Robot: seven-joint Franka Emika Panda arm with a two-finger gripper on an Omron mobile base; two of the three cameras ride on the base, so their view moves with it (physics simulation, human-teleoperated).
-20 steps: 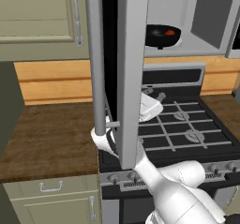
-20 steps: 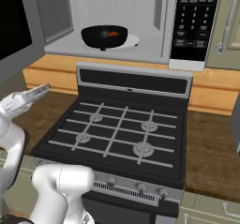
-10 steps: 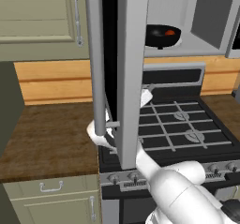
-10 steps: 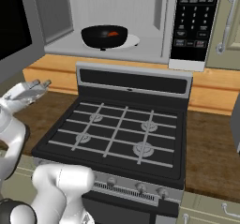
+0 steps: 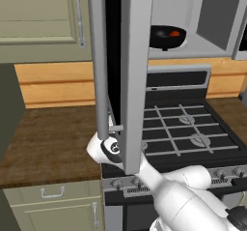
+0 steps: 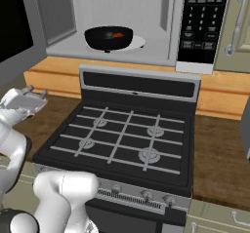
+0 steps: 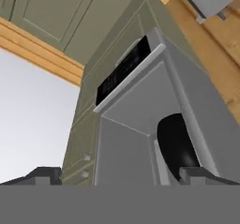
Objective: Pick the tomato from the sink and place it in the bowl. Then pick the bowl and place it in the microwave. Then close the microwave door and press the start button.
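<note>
The microwave stands open above the stove. On its white turntable sits the black bowl with the red tomato inside it. The microwave door hangs wide open, edge-on in the left base view, with its bar handle toward me. My gripper is open and holds nothing. It hovers low at the stove's left, by the door's handle. In the hand view the gripper looks up at the bowl and the black keypad panel. The sink is out of view.
A black gas stove with grates lies under the microwave. A wooden counter runs to its left, with beige cabinets above. The keypad panel sits on the microwave's right side.
My hand has stayed by the door's handle, only dipping slightly and turning at the wrist. The gripper has stayed open. Bowl, tomato and door have not moved.
</note>
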